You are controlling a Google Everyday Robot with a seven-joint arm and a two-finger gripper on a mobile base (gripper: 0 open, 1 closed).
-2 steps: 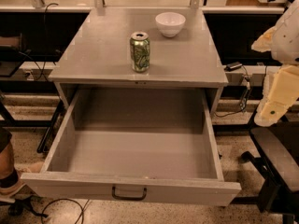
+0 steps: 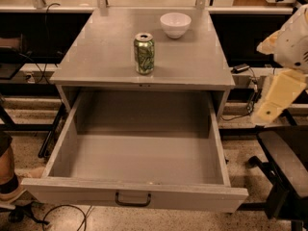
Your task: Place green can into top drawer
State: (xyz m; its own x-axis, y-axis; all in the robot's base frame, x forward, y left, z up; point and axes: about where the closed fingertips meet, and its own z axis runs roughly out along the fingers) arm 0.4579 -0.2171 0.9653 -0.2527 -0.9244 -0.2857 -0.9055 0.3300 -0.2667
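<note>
The green can (image 2: 144, 54) stands upright on the grey cabinet top (image 2: 96, 57), near its front edge, silver lid up. Below it the top drawer (image 2: 139, 150) is pulled fully out, its plain grey inside bare, with a dark handle (image 2: 132, 199) on the front panel. My gripper (image 2: 275, 99) hangs at the right edge of the view, beside the cabinet's right side and well apart from the can, a cream-coloured part pointing down and left. It holds nothing that I can see.
A white bowl (image 2: 175, 24) sits on the cabinet top behind and to the right of the can. A dark chair or stand (image 2: 284, 172) is at the lower right. Cables (image 2: 72, 215) lie on the floor in front of the drawer. A person's foot (image 2: 9, 186) is at the lower left.
My gripper has edged a little to the left, toward the cabinet. The can, bowl and drawer have not moved.
</note>
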